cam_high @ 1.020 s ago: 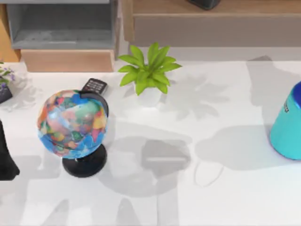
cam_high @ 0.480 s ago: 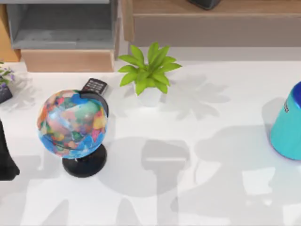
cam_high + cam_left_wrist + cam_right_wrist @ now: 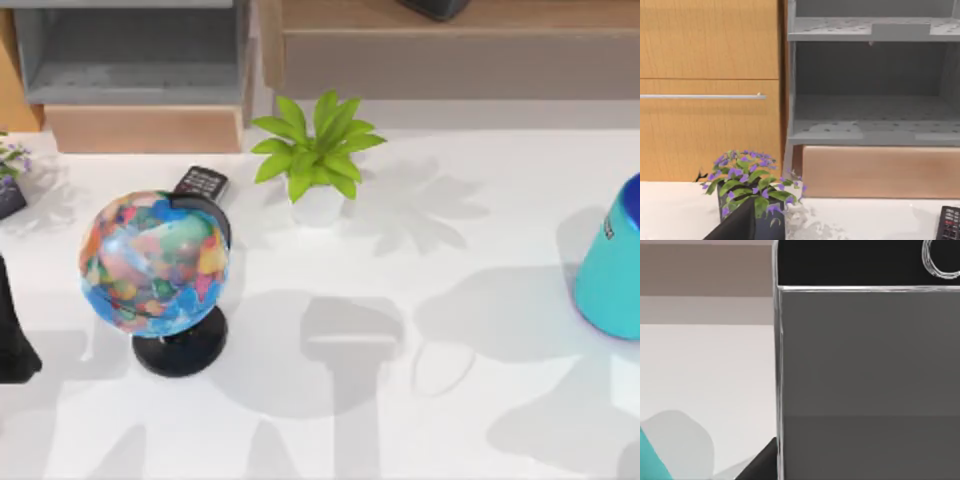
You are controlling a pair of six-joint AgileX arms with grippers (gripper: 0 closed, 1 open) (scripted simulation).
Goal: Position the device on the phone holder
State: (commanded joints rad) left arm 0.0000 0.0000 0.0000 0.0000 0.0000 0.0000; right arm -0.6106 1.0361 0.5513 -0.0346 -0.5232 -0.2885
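Observation:
The device [image 3: 865, 370] stands very close in the right wrist view: grey screen, black bezel, silver edge, and part of its round home button [image 3: 942, 260]. It hangs above the white table, off the ground. A dark wedge against its left edge looks like one of my right gripper's fingers [image 3: 761, 464], so that gripper seems shut on it. A black slanted object at the table's left edge [image 3: 14, 335] looks like the phone holder [image 3: 736, 226]; it stands in front of a purple-flowered plant.
A globe [image 3: 155, 265] on a black base stands left of centre. A small black keypad gadget [image 3: 201, 183] lies behind it. A green potted plant [image 3: 316, 160] is at the back middle and a teal object [image 3: 612, 265] at the right edge. The purple plant [image 3: 751, 187] stands before a cabinet.
Nothing on the table has moved. The arm shadows on the right half of the table have shifted from the back right toward the front right corner.

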